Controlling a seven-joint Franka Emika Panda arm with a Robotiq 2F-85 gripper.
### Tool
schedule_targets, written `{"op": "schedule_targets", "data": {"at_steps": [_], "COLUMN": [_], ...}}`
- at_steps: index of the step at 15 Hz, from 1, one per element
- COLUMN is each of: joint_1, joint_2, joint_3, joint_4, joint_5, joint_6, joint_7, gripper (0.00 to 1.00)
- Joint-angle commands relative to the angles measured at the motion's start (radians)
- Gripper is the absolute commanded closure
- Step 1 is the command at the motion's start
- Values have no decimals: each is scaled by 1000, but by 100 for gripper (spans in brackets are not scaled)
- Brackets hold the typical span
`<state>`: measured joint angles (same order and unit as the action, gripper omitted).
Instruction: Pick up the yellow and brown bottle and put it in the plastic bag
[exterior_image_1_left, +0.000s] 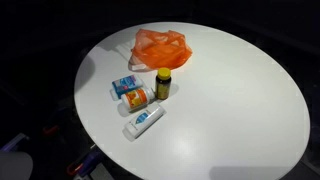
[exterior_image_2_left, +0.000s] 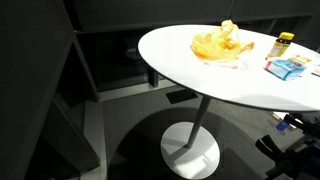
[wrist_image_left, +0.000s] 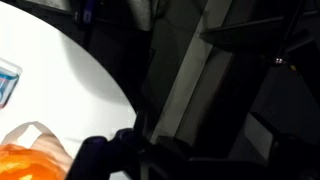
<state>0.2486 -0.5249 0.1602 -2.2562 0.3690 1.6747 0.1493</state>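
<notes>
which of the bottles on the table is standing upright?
The brown bottle with the yellow cap, beside the orange bag. The orange bottle and the white bottle both lie on their sides.

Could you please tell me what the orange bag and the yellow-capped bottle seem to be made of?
The orange bag looks like thin plastic film: crumpled and slightly translucent. The bottle seems dark brown glass or plastic, too small to tell which, with a yellow cap, probably plastic.
</notes>
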Motion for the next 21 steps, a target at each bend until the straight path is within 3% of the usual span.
{"op": "schedule_targets", "data": {"at_steps": [1, 4, 15, 21], "joint_1": [-22, -22, -138, -198], "joint_2": [-1, -2, 173, 189], "joint_3": [16, 16, 9, -39], "joint_4": [4, 4, 144, 119], "joint_5": [8, 8, -302, -429], "joint_6": [-6, -6, -45, 19], "joint_7": [-7, -7, 12, 8], "gripper": [0, 0, 0, 0]}}
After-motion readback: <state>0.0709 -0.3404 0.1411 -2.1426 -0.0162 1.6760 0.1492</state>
